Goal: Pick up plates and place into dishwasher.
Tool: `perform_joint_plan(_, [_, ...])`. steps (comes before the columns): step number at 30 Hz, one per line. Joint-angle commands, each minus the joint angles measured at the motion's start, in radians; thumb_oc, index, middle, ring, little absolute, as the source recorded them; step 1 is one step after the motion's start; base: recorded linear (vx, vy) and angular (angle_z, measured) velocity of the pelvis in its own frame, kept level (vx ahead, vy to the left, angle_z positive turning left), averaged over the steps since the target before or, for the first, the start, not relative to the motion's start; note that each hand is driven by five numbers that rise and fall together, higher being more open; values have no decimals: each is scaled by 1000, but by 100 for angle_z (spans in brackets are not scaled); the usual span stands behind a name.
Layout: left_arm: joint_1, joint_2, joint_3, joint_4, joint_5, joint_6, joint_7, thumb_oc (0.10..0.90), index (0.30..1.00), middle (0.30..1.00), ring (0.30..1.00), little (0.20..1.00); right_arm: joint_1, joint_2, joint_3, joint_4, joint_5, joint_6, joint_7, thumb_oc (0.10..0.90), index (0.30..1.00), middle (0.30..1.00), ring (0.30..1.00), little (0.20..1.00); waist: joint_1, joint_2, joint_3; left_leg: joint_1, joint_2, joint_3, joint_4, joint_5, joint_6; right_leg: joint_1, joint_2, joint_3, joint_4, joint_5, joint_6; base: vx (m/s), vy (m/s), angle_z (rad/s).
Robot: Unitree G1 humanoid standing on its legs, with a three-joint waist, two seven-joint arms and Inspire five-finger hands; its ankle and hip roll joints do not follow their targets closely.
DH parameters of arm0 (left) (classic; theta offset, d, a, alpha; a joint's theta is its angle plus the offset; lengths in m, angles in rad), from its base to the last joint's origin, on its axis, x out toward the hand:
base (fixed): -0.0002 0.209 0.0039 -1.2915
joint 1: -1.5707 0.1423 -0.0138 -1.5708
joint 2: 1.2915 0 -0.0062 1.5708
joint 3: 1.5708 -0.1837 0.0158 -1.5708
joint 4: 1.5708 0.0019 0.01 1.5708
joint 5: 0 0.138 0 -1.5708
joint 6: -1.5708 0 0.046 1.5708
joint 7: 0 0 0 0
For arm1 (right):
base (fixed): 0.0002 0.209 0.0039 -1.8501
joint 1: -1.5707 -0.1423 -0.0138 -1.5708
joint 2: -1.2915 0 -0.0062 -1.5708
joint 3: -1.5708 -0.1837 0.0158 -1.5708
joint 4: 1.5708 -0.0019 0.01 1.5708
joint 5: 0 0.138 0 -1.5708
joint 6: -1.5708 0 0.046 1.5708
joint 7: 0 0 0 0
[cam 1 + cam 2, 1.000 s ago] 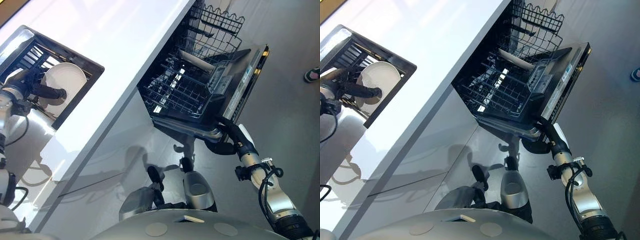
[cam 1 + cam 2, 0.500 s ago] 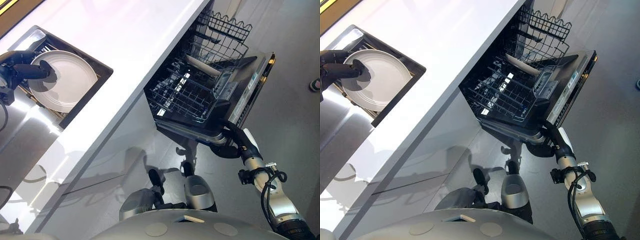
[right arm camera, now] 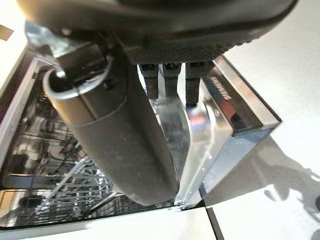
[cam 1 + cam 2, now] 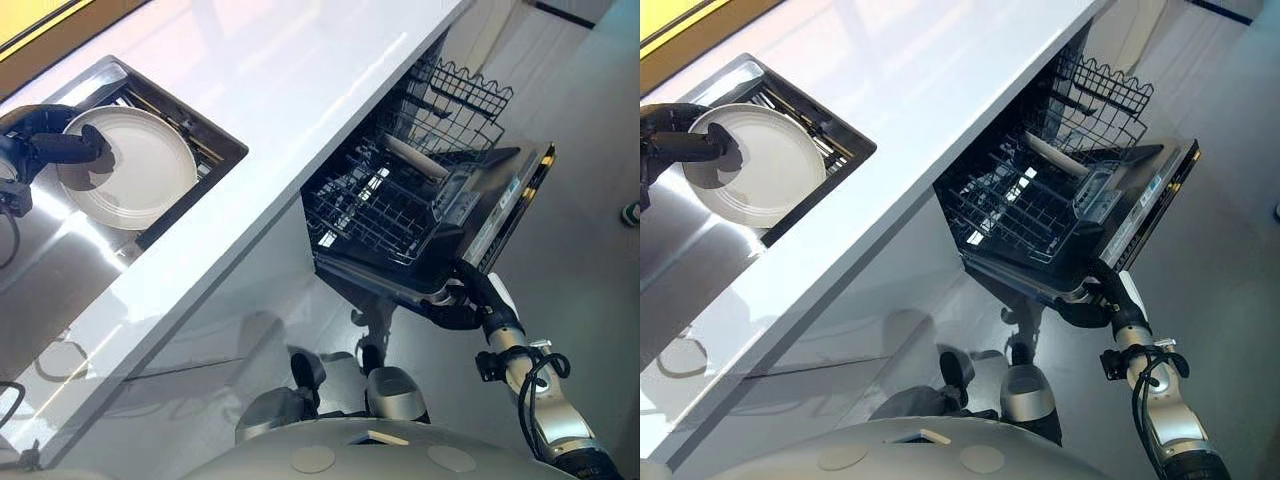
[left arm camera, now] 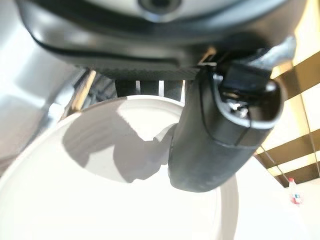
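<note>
Two hands, two separate jobs. Left hand (image 4: pixel 45 150): thumb laid across the face of the white plate (image 4: pixel 135 175), the fingers lying out of sight behind the rim, so the plate is pinched at its edge. In the left wrist view the thumb (image 5: pixel 220 135) presses flat on the plate's upper surface, casting a shadow beside it; an edge pinch of this kind suits a flat, smooth disc that offers no handle. The plate sits tilted over the sink (image 4: pixel 225 150), a dark recessed basin set in the white countertop (image 4: pixel 300 70), with rack bars visible behind it; it hangs clear of the rack.

Right hand (image 4: pixel 470 300): at the outer edge of the lowered dishwasher door (image 4: pixel 500 215), thumb and fingers spread open. The right wrist view shows the fingers (image 3: pixel 172 82) against the door's metal edge. Judged from this position, the hand steadies the door so that it stays down while the load is brought across.

Beyond the door, the lower rack (image 4: pixel 370 205) is drawn out over it, wire tines upright and slots free. A pale dish (image 4: pixel 415 155) already lies toward the back, below the upper basket (image 4: pixel 455 95). The plate is well apart from the rack, with the countertop between them.
</note>
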Motion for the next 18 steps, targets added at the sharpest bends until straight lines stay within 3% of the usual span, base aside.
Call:
perform_joint_plan(1, [-51,21,140,-130,144,-211,226,100,300,300,300,200,-176,-40,-17,-183,29,-175,-70,800,900,900,900,900,36,55,-150,28,-26,-7,13,-119,-24,-82,52,-4,55,-15,55,-42,-109,18])
perform_joint_plan(2, [-42,34,156,-115,217,-274,287,100,300,300,300,200,-193,-60,-33,-199,39,-180,-90,800,900,900,900,900,43,54,-154,27,-24,-13,12,-118,-27,-78,53,-9,51,-15,52,-45,-109,26])
perform_joint_plan(4, [32,64,221,-174,321,-334,436,100,300,300,300,200,-213,-80,-85,-236,51,-212,-117,800,900,900,900,900,61,49,-162,24,-19,-21,11,-116,-31,-70,56,-21,41,-18,46,-56,-125,21])
perform_joint_plan(9, [246,87,385,-408,623,-325,622,100,300,300,300,200,-260,-111,-181,-305,62,-269,-171,800,900,900,900,900,98,42,-174,19,-10,-47,9,-111,-39,-57,64,-41,44,-35,29,-29,-88,13])
perform_joint_plan(12, [303,89,430,-491,660,-344,677,100,300,300,300,200,-290,-132,-223,-324,66,-332,-175,800,900,900,900,900,106,38,-179,21,-4,-55,9,-108,-45,-48,67,-53,51,-45,21,-8,-61,19])
perform_joint_plan(14, [303,84,429,-536,679,-332,690,100,300,300,300,200,-309,-141,-229,-346,71,-343,-146,800,900,900,900,900,108,37,-182,22,-3,-62,9,-106,-46,-44,68,-58,58,-51,19,-8,-37,30])
perform_joint_plan(18, [251,55,377,-602,721,-351,736,100,300,300,300,200,-383,-167,-199,-419,226,-311,28,800,900,900,900,900,121,29,-190,22,-2,-75,10,-101,-50,-35,68,-72,66,-61,10,-12,-39,16])
